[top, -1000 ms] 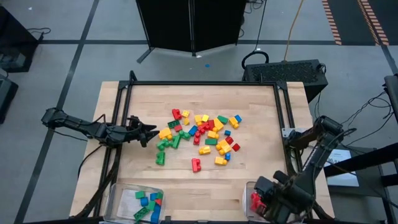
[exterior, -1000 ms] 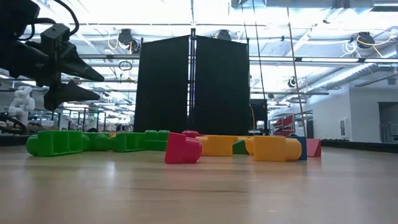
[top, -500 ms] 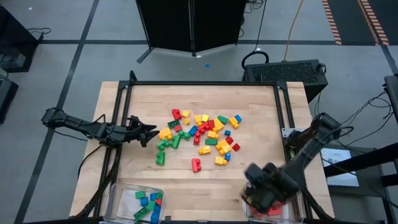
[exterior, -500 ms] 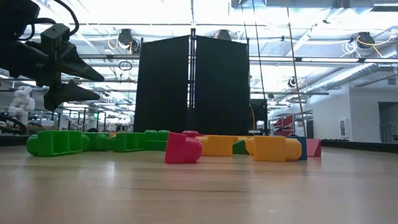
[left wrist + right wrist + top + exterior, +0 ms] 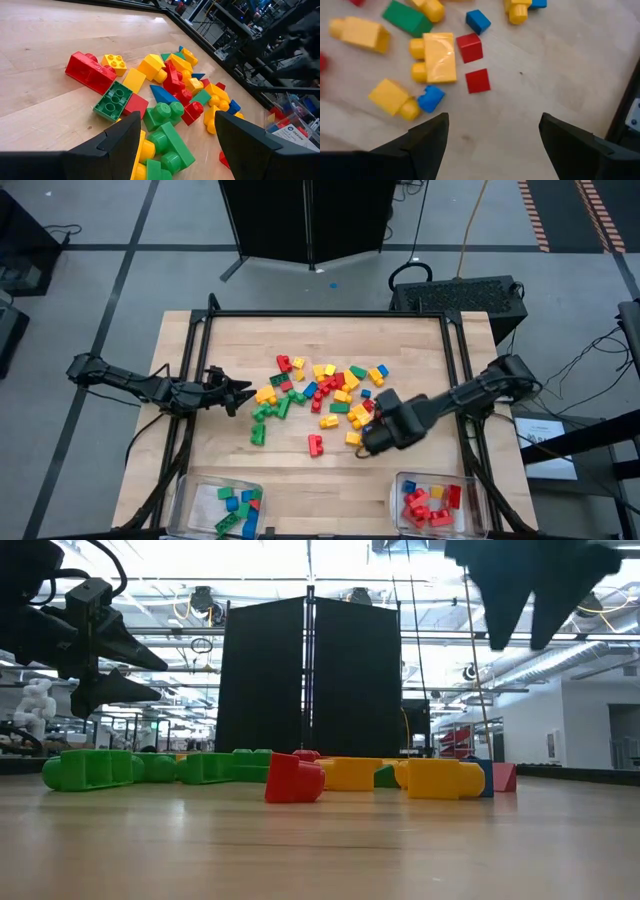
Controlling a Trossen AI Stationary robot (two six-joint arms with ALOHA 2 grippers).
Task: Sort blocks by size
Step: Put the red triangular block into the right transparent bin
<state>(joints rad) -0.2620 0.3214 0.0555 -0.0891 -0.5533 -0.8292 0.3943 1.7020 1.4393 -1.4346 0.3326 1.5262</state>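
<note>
The blocks (image 5: 322,395), red, yellow, green and blue, lie in a loose pile on the middle of the wooden table (image 5: 230,350). My right gripper (image 5: 368,442) hangs open over the pile's near right edge. In the right wrist view my right gripper (image 5: 492,145) has bare wood between its fingers, just short of two red cubes (image 5: 478,81) and a long yellow block (image 5: 440,57). My left gripper (image 5: 243,393) hovers open at the pile's left edge, above green blocks (image 5: 167,145). In the low view both grippers are clear of the table, my left gripper (image 5: 130,665) and my right gripper (image 5: 515,625).
Two clear bins stand at the near edge. The left bin (image 5: 190,498) holds green and blue blocks, and the right bin (image 5: 402,482) holds mostly red ones. A single red block (image 5: 315,444) lies apart, near of the pile. A black frame (image 5: 320,315) borders the table.
My right gripper has swung from above the right bin at the near edge toward the far edge and the left, up to the pile's near right edge, and has come into the low view from above. My left gripper and the blocks on the table have stayed put.
</note>
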